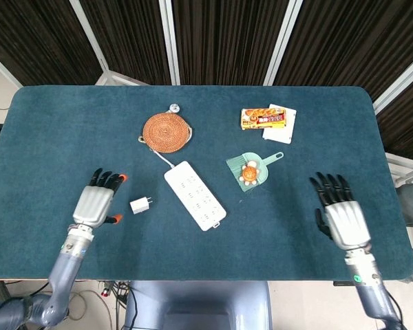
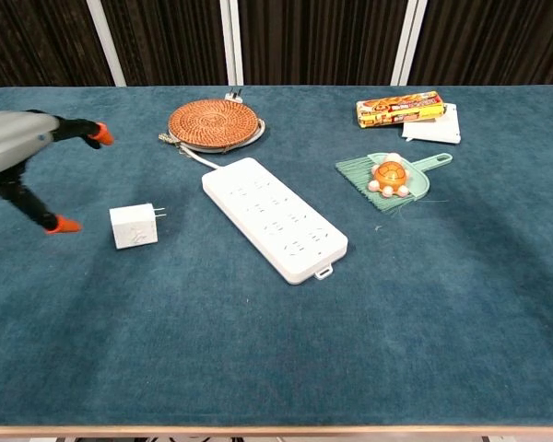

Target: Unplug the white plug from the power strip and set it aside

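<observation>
The white plug (image 1: pixel 139 204) lies loose on the blue tabletop, left of the white power strip (image 1: pixel 194 194), with its prongs showing; in the chest view the plug (image 2: pixel 134 225) sits apart from the strip (image 2: pixel 274 217). My left hand (image 1: pixel 96 202) hovers just left of the plug, fingers spread, holding nothing; the chest view shows that left hand (image 2: pixel 18 152) at the left edge. My right hand (image 1: pixel 339 214) is far to the right near the table's front, fingers apart and empty. No plug sits in the strip's sockets.
A woven round coaster (image 1: pixel 166 130) lies behind the strip, with the strip's cord running past it. A green dustpan with an orange toy (image 1: pixel 251 170) sits right of the strip. A snack box on white paper (image 1: pixel 265 119) lies at the back right.
</observation>
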Motion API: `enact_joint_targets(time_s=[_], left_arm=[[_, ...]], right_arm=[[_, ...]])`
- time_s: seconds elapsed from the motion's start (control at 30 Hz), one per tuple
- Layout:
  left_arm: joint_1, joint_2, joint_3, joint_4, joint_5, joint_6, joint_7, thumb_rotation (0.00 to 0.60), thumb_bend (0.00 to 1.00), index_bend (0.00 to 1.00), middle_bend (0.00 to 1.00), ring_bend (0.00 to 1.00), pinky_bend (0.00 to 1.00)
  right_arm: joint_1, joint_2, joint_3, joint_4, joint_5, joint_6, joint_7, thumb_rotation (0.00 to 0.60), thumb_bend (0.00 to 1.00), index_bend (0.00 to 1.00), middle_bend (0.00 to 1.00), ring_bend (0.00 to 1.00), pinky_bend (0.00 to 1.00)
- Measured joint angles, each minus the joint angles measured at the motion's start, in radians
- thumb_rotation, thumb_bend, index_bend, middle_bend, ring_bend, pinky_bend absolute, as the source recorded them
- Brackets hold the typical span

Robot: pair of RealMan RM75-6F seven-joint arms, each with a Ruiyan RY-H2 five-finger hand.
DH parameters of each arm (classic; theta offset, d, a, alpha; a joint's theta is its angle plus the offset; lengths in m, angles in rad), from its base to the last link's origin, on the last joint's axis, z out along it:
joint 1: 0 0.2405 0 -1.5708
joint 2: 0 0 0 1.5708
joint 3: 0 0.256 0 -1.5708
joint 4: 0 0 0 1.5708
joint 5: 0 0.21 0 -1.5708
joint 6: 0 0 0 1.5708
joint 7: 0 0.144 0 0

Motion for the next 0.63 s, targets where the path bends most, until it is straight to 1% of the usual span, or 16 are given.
enact_joint_targets(time_s=[0.17, 0.27, 0.37, 0.5, 0.63], left_arm=[[0.076, 0.043, 0.043, -0.022, 0.085, 0.082, -0.058, 0.6, 0.0, 0.12, 0.1, 0.04, 0.0], [0.135, 0.071, 0.08, -0.026, 0.148, 0.151, -0.107, 0.6, 0.0, 0.09, 0.07, 0.02, 0.0], [0.205, 0.101, 0.126, -0.015, 0.215, 0.224, -0.17, 0.6, 0.0, 0.04, 0.03, 0.01, 0.0], [0.295, 0.139, 0.193, 0.037, 0.3, 0.307, -0.228, 0.6, 0.0, 0.0, 0.0, 0.0, 0.0], [0.358, 0.158, 0.216, 0.08, 0.352, 0.365, -0.278, 0.6, 0.0, 0.0, 0.0, 0.0, 0.0]], right_arm=[[-0.065, 0.052, -0.005, 0.029, 0.003, 0.08, 0.095, 0.6, 0.38, 0.0, 0.0, 0.0, 0.0], [-0.104, 0.082, -0.008, 0.046, 0.007, 0.119, 0.148, 0.6, 0.3, 0.0, 0.0, 0.0, 0.0], [-0.143, 0.11, -0.016, 0.069, 0.013, 0.139, 0.201, 0.6, 0.26, 0.0, 0.0, 0.0, 0.0], [-0.188, 0.134, -0.033, 0.113, 0.017, 0.157, 0.255, 0.6, 0.24, 0.0, 0.0, 0.0, 0.0], [-0.218, 0.143, -0.044, 0.157, 0.013, 0.17, 0.29, 0.6, 0.23, 0.0, 0.0, 0.0, 0.0]])
